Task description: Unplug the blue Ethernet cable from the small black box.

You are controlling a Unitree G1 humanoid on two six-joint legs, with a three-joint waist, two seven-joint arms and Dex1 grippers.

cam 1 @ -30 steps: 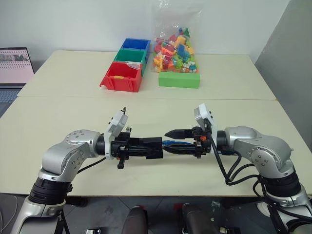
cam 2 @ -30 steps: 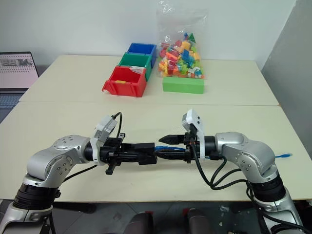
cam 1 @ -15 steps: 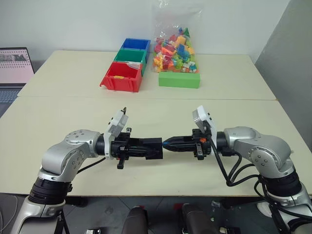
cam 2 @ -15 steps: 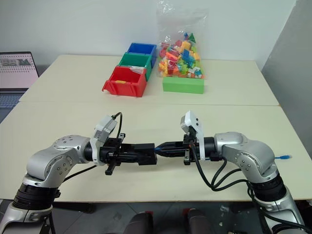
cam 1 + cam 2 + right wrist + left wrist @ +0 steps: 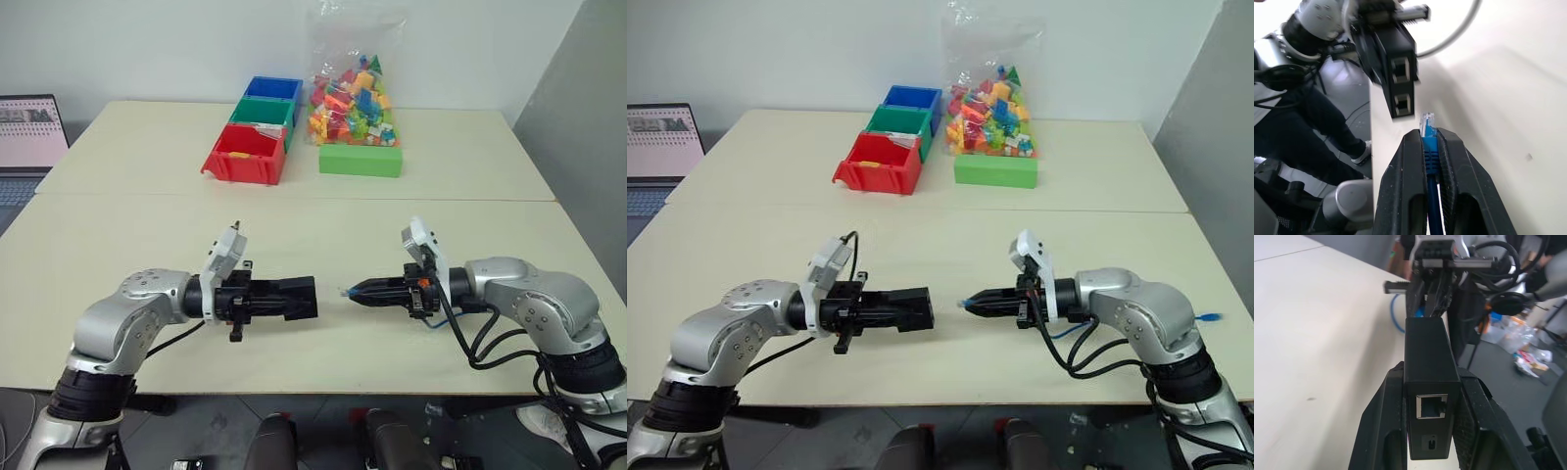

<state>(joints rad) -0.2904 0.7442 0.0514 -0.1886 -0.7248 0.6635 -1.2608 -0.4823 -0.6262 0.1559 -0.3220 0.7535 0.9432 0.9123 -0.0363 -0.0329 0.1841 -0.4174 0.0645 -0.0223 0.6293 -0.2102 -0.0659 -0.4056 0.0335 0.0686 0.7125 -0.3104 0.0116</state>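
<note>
My left gripper (image 5: 282, 299) is shut on the small black box (image 5: 296, 297), held level well above the table. The left wrist view shows the box (image 5: 1429, 357) between the fingers (image 5: 1475, 426), with an empty port (image 5: 1431, 406) facing the camera. My right gripper (image 5: 364, 291) faces it and is shut on the blue Ethernet cable (image 5: 1430, 159) just behind its clear plug (image 5: 1427, 121). The plug is out of the box (image 5: 1393, 63), and a short gap lies between them. The cable trails back under my right arm, and its far end (image 5: 1209, 317) lies near the table's right edge.
At the back of the table stand a red bin (image 5: 243, 155), a green bin (image 5: 261, 113) and a blue bin (image 5: 273, 89). Beside them are a green box (image 5: 360, 160) and a bag of coloured bricks (image 5: 353, 93). A laptop (image 5: 29, 132) sits at the far left.
My right gripper closed on the cable's plug end and drew back to the right. The plug came out of the box, leaving a gap. The left gripper has hardly moved.
</note>
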